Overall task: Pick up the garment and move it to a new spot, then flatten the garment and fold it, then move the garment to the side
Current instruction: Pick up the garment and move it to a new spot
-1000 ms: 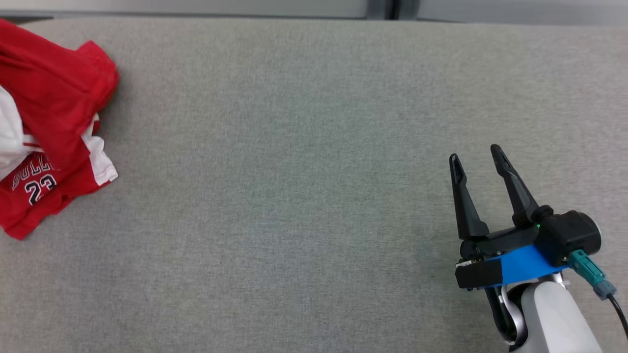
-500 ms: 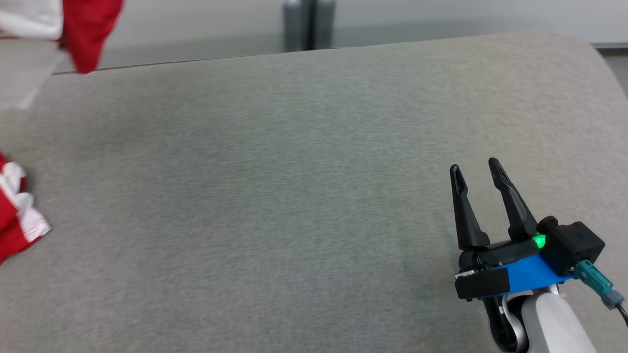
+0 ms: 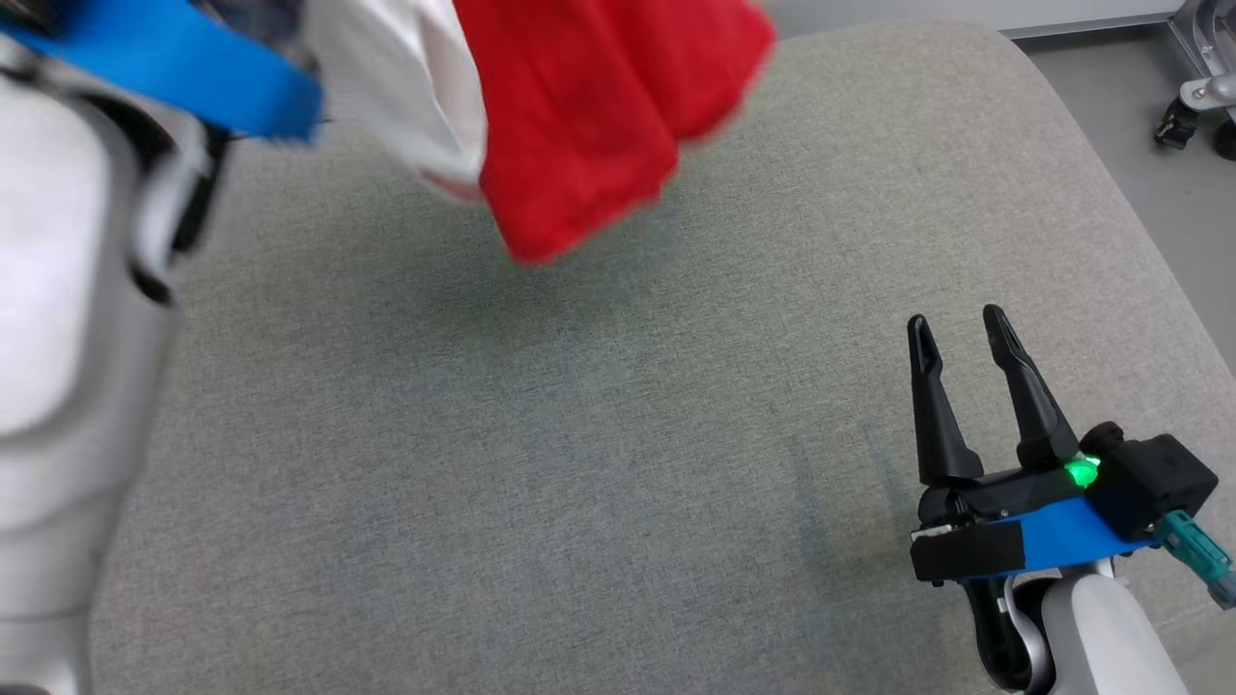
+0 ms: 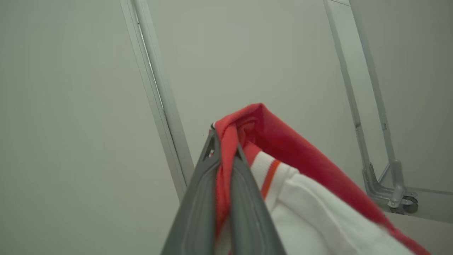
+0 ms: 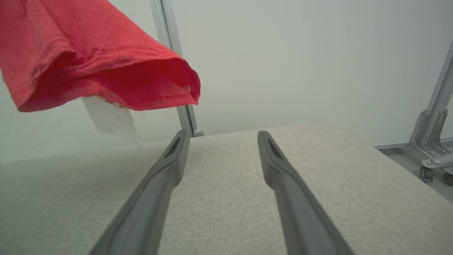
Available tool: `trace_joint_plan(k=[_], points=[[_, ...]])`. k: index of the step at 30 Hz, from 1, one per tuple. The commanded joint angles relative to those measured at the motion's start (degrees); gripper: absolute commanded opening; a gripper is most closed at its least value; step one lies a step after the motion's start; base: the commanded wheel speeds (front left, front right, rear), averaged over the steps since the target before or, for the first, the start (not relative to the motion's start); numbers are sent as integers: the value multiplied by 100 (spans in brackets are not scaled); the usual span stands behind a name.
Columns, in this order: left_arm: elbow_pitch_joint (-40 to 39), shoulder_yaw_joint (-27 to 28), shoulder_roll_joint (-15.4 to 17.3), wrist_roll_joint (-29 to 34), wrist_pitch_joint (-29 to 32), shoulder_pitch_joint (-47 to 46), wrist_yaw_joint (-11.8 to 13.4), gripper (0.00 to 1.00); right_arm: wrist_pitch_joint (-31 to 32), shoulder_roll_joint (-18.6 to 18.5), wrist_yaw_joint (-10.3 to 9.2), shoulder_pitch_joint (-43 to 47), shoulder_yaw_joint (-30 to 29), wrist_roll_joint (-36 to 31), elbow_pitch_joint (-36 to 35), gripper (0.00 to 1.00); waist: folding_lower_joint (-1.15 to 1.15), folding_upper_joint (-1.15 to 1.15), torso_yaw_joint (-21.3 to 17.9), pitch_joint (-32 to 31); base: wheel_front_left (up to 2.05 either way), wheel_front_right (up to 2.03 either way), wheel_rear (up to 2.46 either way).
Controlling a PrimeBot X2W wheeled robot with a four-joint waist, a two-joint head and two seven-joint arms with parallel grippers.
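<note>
Your left pincer is clenched on a red edge of the garment, the cloth pinched between the two fingers beside a white ribbed band with an orange stripe. The garment hangs bunched from that grip above the far left part of the worktop. In the right wrist view its red fold is clear of the grey surface. A white part trails lower and is too blurred to say whether it touches.

Your right pincer is released, jaws wide and empty, low near the near right corner with its fingers pointing at the far edge. From it the garment lies up and to the far left, well apart. The left arm carries the load, so judge the set-down by that arm. The bare middle of the worktop looks like the likely new spot.
</note>
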Motion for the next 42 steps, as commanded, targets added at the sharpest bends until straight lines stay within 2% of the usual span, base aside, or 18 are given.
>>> trace_joint_plan(k=[1, 8, 16, 24, 25, 26, 27, 31, 36, 37, 38, 42], points=[[120, -97, -56, -42, -88, 287, 10, 0, -19, -19, 3, 79, -23, 42, 6, 100, -1, 0, 17, -20, 0, 0, 0], [733, -552, -346, -156, -462, 1692, 116, 0, -19, -19, 3, 147, -26, -29, 50, 100, -1, 0, 213, -147, 0, 0, 0], [1151, -703, -428, -340, -769, 3077, 225, 0, -19, -18, 3, 218, -43, -132, 123, 100, -1, 0, 508, -267, 0, 0, 0], [1349, -1025, -759, -375, -845, 3964, 204, 0, -19, -19, 3, 276, -6, -175, 238, 100, -1, 0, 862, -448, 0, 0, 0], [1420, -1174, -907, -307, -856, 4117, 195, 15, -19, -21, 2, 299, 4, -193, 263, 100, -1, 0, 973, -523, 0, 0, 0], [1427, -1222, -979, -300, -864, 4186, 186, 49, -19, -21, 2, 301, 14, -198, 281, 100, -1, 0, 1024, -553, 0, 0, 0], [1424, -1222, -1054, -315, -867, 4237, 201, 100, -19, -21, 2, 297, 29, -212, 302, 100, -1, 0, 1060, -574, 0, 0, 0], [1106, -1211, -1253, -153, -876, 4386, 216, 100, -19, -20, 3, 353, -52, -257, 350, 100, -1, 0, 1314, -694, 0, 0, 0], [425, -915, -1334, 23, -878, 4533, 222, 100, -19, -20, 3, 401, -92, -275, 386, 100, -1, 0, 1536, -779, 0, 0, 0], [95, -657, -1324, 102, -877, 4656, 257, 100, -19, -22, 2, 434, -89, -278, 412, 100, -1, 0, 1614, -817, 0, 0, 0], [95, -657, -1324, 102, -877, 4656, 257, 100, -19, -22, 2, 434, -89, -278, 412, 100, -1, 0, 1614, -817, 0, 0, 0], [-434, 103, -1336, 163, -875, 4917, 361, 100, -20, -21, 3, 475, -105, -259, 437, 100, -1, 0, 1749, -919, 0, 0, 0]])
